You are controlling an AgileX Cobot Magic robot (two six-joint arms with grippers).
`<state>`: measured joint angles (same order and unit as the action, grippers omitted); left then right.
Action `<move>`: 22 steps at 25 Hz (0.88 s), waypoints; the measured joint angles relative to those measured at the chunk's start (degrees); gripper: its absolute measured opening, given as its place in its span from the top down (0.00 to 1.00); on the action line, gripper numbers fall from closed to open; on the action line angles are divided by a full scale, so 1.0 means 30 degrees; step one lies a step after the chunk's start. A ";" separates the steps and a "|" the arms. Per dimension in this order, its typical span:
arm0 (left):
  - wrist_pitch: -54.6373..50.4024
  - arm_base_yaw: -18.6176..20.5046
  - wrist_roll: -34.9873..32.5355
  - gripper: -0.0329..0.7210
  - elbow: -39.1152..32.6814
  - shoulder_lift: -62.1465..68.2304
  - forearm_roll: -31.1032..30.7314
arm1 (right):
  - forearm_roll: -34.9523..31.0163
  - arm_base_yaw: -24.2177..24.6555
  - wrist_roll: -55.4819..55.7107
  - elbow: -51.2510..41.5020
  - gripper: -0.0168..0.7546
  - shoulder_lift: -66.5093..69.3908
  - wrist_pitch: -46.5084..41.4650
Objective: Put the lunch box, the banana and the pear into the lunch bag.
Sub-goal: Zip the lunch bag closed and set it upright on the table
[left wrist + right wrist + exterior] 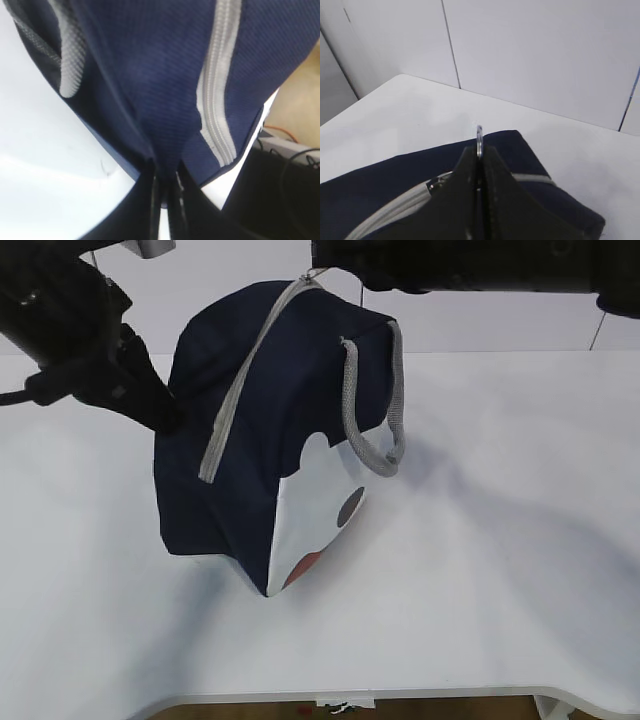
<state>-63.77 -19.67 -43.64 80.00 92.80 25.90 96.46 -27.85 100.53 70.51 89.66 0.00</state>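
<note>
- Lunch bag: hangs above the white bench left of centre, tilted, zipper shut along the whole visible run, from the lower left flank up to the top far corner.
- White panel with red-brown dots faces the near right; grey handle hangs down the right side.
- No lunch box, banana or pear visible in any view; cannot tell whether already inside.
- Judged step: working the zipper, with one side anchored and the other on the pull; cannot tell from here whether opening or just closed.
- To do it well: keep the fabric taut along the zipper line, draw the pull straight along the teeth rather than upward, and hold the anchoring pinch low and firm so the bag does not swing.
- Ring pull: at the top far corner of the bag, metal loop poking up between the jaws.
- Right gripper: closed tight on the ring pull, jaws pressed together with only the thin ring between.
- Left gripper: closed, pinching a fold of navy fabric on the bag's left side, just left of the zipper's lower end.
- Risk, as a judgement: thin ring may slip from the jaws if pulled at an angle.
</note>
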 joint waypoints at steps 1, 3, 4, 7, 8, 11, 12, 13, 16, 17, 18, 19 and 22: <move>-0.0134 0.0000 0.0000 0.96 0.0000 -0.0135 -0.0197 | 0.0000 0.0000 0.0042 0.0000 0.99 0.0014 -0.0316; -0.0455 0.0000 0.0000 0.96 0.0000 -0.0334 -0.0625 | -0.0035 0.0000 0.0041 0.0000 0.99 0.0044 -0.0690; -0.0541 0.0000 0.0000 0.96 0.0000 -0.0395 -0.0758 | -0.0035 0.0000 0.0041 0.0000 0.99 0.0044 -0.0825; -0.0826 0.0107 0.0000 0.96 0.0000 -0.0549 -0.0933 | 0.0129 0.0000 0.0041 0.0000 0.99 0.0176 -0.1086; -0.0964 0.0184 0.0000 0.96 0.0000 -0.0579 -0.0928 | 0.0120 0.0000 0.0041 0.0006 0.99 0.0280 -0.1226; -0.1295 0.0382 0.0000 0.96 0.0000 -0.0750 -0.1013 | 0.0155 0.0000 0.0041 0.0040 0.99 0.0641 -0.1534; -0.1404 0.0474 0.0000 0.96 0.0000 -0.0849 -0.1039 | 0.0155 0.0000 0.0041 0.0040 0.99 0.0781 -0.1609; -0.1489 0.0552 0.0000 0.96 0.0000 -0.0967 -0.1056 | 0.0155 0.0035 0.0041 0.0040 0.99 0.0898 -0.1743; -0.1674 0.0965 0.0000 0.96 0.0000 -0.1406 -0.1087 | 0.0155 0.0036 0.0041 0.0040 0.99 0.1268 -0.1905; -0.1818 0.1157 0.0000 0.96 0.0000 -0.1535 -0.1131 | 0.0155 0.0078 0.0041 0.0074 0.99 0.1418 -0.1905; -0.1937 0.1320 0.0000 0.96 0.0000 -0.1664 -0.1131 | 0.0161 0.0104 0.0041 0.0074 0.99 0.1514 -0.1905; -0.1978 0.1490 0.0000 0.96 0.0000 -0.1753 -0.1178 | 0.0161 0.0214 0.0041 0.0074 0.99 0.1668 -0.1905; -0.2012 0.1960 -0.0034 0.96 0.0000 -0.1875 -0.1222 | 0.0161 0.0520 0.0041 0.0074 0.99 0.1987 -0.1905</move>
<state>-69.80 -13.79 -43.74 80.00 87.17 22.24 96.94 -26.29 100.65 70.73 95.62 -5.71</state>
